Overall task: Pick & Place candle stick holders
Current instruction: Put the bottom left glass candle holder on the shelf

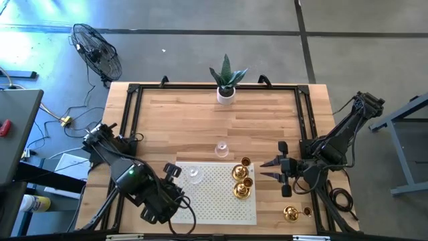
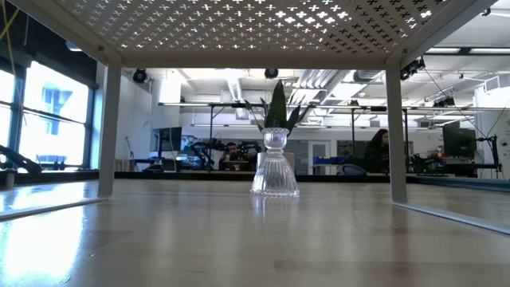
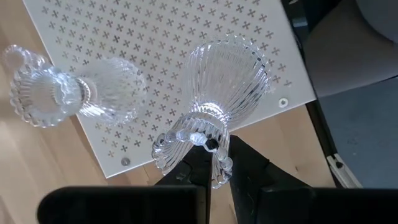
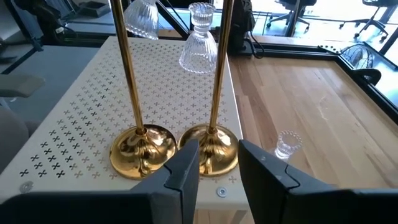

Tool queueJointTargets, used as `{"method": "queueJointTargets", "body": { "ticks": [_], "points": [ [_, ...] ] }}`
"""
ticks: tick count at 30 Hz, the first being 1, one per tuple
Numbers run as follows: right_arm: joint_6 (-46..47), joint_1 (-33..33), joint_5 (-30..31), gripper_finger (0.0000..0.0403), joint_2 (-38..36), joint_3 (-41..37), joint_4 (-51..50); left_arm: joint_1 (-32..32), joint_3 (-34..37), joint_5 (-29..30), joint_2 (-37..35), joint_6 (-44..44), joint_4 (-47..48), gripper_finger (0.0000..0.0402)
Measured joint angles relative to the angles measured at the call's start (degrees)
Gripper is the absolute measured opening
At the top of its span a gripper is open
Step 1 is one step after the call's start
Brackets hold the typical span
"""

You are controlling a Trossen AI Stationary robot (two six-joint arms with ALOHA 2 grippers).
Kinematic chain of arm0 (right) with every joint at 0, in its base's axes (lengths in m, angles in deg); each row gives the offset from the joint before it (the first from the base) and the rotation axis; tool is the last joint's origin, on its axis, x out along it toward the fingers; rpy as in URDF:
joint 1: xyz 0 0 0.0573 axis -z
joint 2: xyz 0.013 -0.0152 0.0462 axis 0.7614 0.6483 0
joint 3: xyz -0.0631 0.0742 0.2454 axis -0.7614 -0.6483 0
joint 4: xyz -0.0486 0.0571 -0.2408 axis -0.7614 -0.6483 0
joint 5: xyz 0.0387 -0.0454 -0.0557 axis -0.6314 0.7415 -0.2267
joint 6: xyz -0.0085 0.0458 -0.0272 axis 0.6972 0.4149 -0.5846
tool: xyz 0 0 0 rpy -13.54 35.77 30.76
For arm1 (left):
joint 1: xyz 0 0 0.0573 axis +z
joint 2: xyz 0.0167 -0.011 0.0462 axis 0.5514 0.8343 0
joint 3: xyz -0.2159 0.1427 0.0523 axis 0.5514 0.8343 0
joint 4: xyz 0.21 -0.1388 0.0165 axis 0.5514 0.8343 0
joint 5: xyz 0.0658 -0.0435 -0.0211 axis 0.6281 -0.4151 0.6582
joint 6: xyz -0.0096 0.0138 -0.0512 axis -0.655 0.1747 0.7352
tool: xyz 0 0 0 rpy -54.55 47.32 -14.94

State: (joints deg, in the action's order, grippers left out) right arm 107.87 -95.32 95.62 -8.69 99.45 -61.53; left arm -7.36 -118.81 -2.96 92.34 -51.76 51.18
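Observation:
A white perforated platform (image 1: 214, 201) stands at the table's near middle. Two tall gold holders (image 4: 140, 146) (image 4: 211, 146) stand on its right part. A third gold holder (image 1: 290, 213) stands on the table to the platform's right. One clear glass holder (image 3: 68, 93) stands on the platform, and another (image 2: 275, 163) stands on the table beyond it. My left gripper (image 3: 214, 158) is shut on a third glass holder (image 3: 224, 81) over the platform's left part. My right gripper (image 4: 217, 165) is open at the platform's right edge, facing the gold bases and touching nothing. My left gripper pinches the beaded rim of the glass holder's small cup end (image 3: 205, 140) between its two fingers. The holder points away from the fingers, its wide ribbed bell end (image 3: 233, 68) toward the platform. Whether that end touches the platform, I cannot tell.
A white pot with a green plant (image 1: 227, 87) stands at the table's far edge. A black frame (image 1: 134, 114) runs round the tabletop. A fan (image 1: 97, 50) and cables lie on the floor to the left. People sit in the room behind (image 2: 378, 147).

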Motion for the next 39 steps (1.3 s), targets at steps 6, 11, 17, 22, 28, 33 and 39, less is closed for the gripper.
{"method": "queueJointTargets", "body": {
  "ticks": [6,11,17,22,28,33,39],
  "points": [
    [0.0,0.0,0.6,0.0103,0.0,0.0,-0.1,1.4,2.1,0.3,0.0,0.0,0.0,0.0025],
    [0.0,0.0,0.6,0.0103,0.0,0.0,-0.3,3.8,3.7,-1.1,-0.2,-1.1,-0.4,0.0025],
    [0.5,0.0,0.4,0.0103,0.0,0.0,-0.5,4.9,4.0,-3.8,-0.3,-1.2,-0.3,0.0025],
    [0.6,0.0,0.4,0.0103,0.0,0.0,-0.6,4.8,4.0,-4.1,-0.3,-0.8,-0.2,0.0025],
    [1.5,0.0,0.5,0.0103,0.0,0.0,-0.6,4.9,4.0,-5.1,-0.2,-0.3,-0.1,0.0025],
    [1.5,0.0,0.8,0.0103,0.0,0.0,-0.6,4.9,3.6,-5.6,-0.1,-0.3,0.1,0.0025],
    [1.5,0.0,1.0,0.0103,0.0,0.0,-0.6,4.7,2.6,-6.5,0.0,-0.9,0.3,0.0025]
  ]
}}
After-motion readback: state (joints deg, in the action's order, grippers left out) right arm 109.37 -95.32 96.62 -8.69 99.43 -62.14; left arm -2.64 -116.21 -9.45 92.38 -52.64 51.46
